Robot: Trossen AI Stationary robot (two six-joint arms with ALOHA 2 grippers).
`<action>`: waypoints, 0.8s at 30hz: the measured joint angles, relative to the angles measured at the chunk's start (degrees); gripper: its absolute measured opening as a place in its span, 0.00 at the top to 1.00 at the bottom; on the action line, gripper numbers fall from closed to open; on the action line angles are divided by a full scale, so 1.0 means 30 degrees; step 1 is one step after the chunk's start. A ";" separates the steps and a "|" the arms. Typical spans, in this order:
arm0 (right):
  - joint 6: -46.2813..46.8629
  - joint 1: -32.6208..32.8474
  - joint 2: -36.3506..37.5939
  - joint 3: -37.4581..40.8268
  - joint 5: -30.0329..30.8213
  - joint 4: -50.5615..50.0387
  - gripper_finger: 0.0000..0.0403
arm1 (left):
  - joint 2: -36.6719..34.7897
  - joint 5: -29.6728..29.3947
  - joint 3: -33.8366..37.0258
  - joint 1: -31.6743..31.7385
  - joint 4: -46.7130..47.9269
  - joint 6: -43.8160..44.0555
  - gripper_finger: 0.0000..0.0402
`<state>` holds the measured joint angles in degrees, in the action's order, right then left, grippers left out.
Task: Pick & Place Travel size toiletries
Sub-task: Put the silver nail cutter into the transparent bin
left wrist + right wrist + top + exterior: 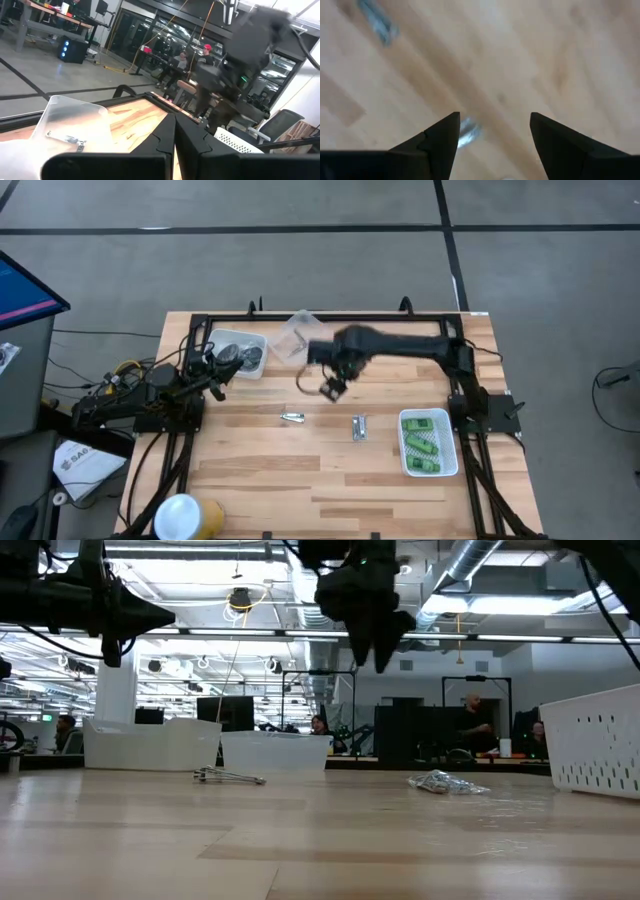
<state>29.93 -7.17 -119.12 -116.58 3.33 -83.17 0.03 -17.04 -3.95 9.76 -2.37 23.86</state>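
Observation:
My right gripper [332,386] hangs open above the table's middle, well clear of the wood in the low view [372,635]. Its wrist view shows the open fingers [492,137], a blurred silver tool [469,131] on the table between them and another silver tool [379,22] farther off. Two silver tools [292,417] [359,427] lie flat on the table nearer the front. Three green bottles [424,442] lie in the white mesh basket [452,452]. Dark grey jars [240,356] sit in a white tub. My left gripper [216,372] waits shut beside that tub.
A clear plastic tub [296,337] stands near the far edge, with a small silver tool [70,140] inside it. Black frame rails [330,317] run along the table's far edge and sides. Bare wood lies toward the near edge. People sit in the room beyond the table.

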 joint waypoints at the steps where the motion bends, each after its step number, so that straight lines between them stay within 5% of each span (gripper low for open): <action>1: 0.0529 0.0396 0.0267 0.0684 -0.0016 0.0116 0.42 | 0.0000 -0.0006 0.0000 0.0000 0.0000 -0.0007 1.00; 14: 0.8841 0.2749 0.5781 1.2848 -0.1078 0.7480 0.42 | 0.0000 -0.0006 -0.0004 0.0000 0.0051 -0.0016 1.00; 24: 0.9458 0.2904 0.5175 1.5532 -0.1172 1.1017 0.43 | 0.0000 -0.0006 -0.0007 0.0000 0.0080 -0.0015 1.00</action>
<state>58.30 1.54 -103.59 -69.99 -0.19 -50.12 0.03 -17.06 -3.97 9.76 -2.13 23.81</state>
